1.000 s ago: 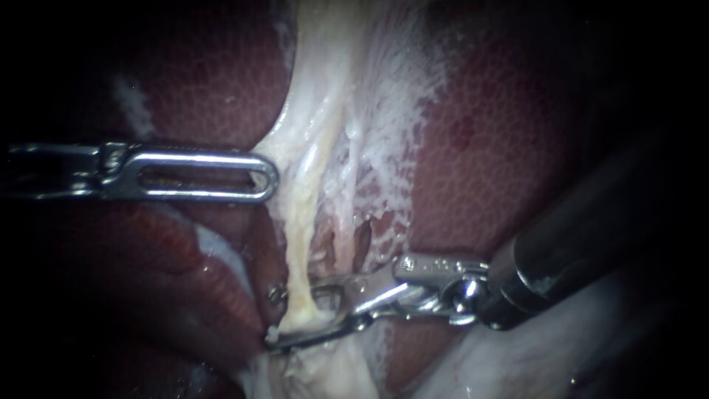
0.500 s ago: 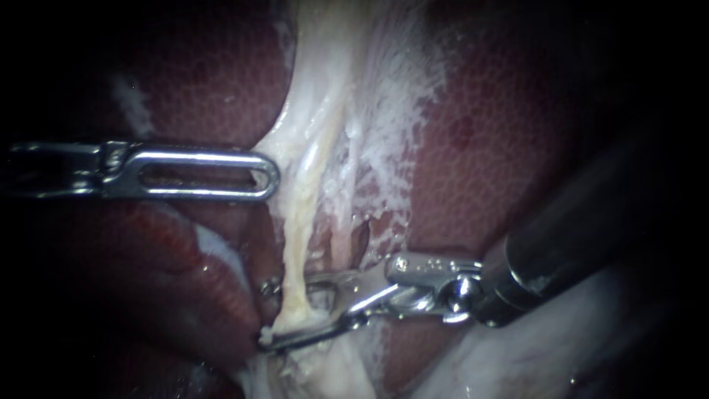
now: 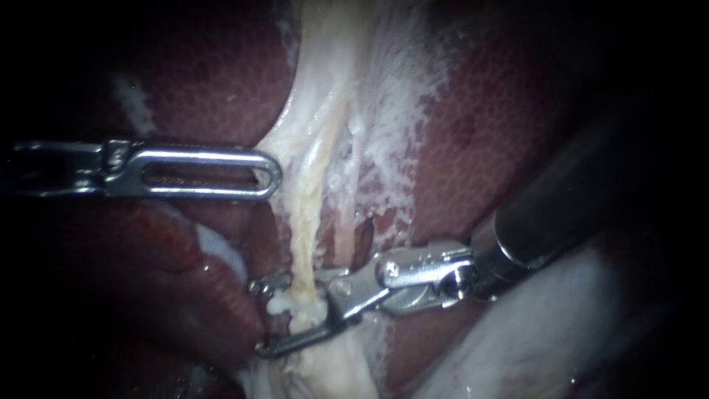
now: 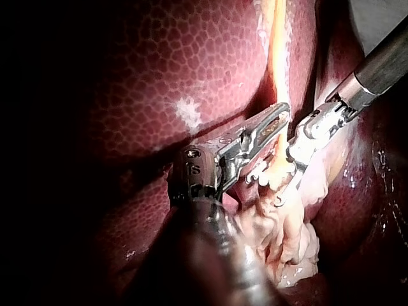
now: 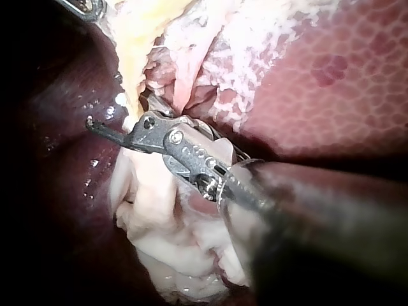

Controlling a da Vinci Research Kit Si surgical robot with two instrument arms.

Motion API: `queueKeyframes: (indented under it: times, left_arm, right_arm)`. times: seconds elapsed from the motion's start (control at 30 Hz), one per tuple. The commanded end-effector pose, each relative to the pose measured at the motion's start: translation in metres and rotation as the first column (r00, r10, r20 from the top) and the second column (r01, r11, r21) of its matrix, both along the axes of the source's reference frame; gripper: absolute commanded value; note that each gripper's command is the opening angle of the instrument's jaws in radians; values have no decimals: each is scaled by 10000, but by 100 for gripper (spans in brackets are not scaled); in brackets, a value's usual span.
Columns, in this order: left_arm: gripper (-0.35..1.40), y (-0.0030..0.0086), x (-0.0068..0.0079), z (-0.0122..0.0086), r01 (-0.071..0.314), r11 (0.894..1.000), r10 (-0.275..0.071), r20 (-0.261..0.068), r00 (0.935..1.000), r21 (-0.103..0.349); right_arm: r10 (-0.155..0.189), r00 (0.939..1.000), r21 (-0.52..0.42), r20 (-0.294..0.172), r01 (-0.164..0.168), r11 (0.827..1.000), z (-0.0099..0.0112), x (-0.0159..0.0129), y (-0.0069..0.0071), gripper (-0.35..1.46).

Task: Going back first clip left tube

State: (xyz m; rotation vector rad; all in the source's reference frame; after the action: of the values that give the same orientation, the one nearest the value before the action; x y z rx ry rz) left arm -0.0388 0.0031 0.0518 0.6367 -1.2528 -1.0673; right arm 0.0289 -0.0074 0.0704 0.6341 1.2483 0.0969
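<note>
A pale yellowish tube (image 3: 301,244) runs down between lobes of dark red liver (image 3: 502,148). My right instrument (image 3: 260,316) comes in from the right, and its thin jaws stand open, one on each side of the tube's lower end. A gap shows between them. The left wrist view shows the same straddle of the right instrument (image 4: 268,188) across the tube (image 4: 278,57). My left instrument (image 3: 272,176), with a slotted jaw, lies level from the left. Its jaws are shut on the edge of the pale tissue (image 3: 292,151) beside the tube.
White webbed tissue (image 3: 391,125) covers the liver to the right of the tube. A lump of pale, loose tissue (image 5: 172,236) lies under the right instrument's wrist. A glistening pale surface (image 3: 532,332) lies at the lower right.
My right instrument has shifted left and a little up. Its jaws reach further across the tube and stand wider apart. The left instrument has stayed put.
</note>
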Motion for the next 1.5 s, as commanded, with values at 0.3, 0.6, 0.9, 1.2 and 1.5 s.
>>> queueKeyframes:
  times: [0.3,0.6,0.9,1.2,1.5]
  left_arm:
    - [-35,0,0,0,-2,10000,2,0,10000,0]
    - [-35,-1,0,0,-4,10000,4,0,10000,-3]
    - [-35,-1,0,1,-5,10000,5,-1,10000,-6]
    - [-35,-1,0,2,-9,10000,9,2,10000,-8]
    - [-35,-1,1,4,-13,10000,13,3,10000,-16]
  right_arm:
    - [316,9958,1765,864,-465,9832,-7,-10,-3,57]
    - [507,9942,1794,948,-672,9815,-19,-38,17,56]
    - [511,9942,1916,947,-686,9791,-37,-70,32,56]
    - [405,9949,2069,929,-591,9766,-50,-95,32,56]
    - [771,9915,1836,1045,-954,9784,-64,-113,52,60]
